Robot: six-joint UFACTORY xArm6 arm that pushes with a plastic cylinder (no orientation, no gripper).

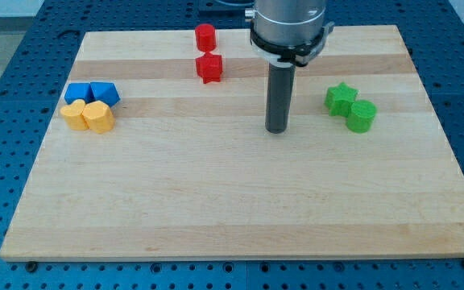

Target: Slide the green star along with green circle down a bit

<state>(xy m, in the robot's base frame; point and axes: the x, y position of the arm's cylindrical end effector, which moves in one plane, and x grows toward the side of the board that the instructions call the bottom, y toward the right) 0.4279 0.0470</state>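
Note:
A green star (341, 98) lies at the view's right on the wooden board (232, 201). A green circle (362, 115) touches it at its lower right. My tip (277, 130) rests on the board near the middle, to the left of the green star and a little lower, with a clear gap between them. The dark rod rises from the tip to the arm's grey collar at the view's top.
Two red blocks, a cylinder (205, 35) and a star-like one (209, 68), sit at the top centre-left. At the left, two blue blocks (77, 92) (104, 93) sit above two yellow blocks (74, 115) (98, 117).

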